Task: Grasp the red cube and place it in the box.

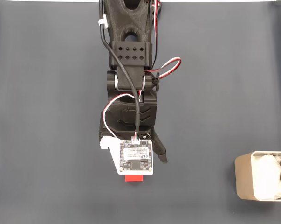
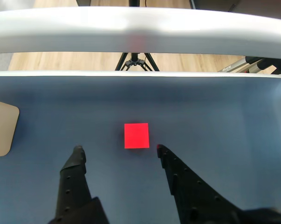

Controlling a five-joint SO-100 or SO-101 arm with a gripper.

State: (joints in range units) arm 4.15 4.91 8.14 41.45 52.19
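The tool [image 2: 118,148] is open, its two black fingers spread wide. The red cube [image 2: 136,135] sits on the dark worktop [image 2: 224,121] just past the fingertips, between them. The box [image 1: 262,182] is far off at the right edge in the fixed view.

In the fixed view, most of the red cube [image 1: 134,178] is covered by the circuit board [image 1: 136,157] on the arm's wrist; just a thin red strip is seen below the board. The box [image 1: 245,183] is cut off by the right edge, so its far wall is not seen. The gripper [image 2: 118,148] is cut by the bottom edge in the wrist view. There, the box [image 2: 1,129] is clipped by the left edge.
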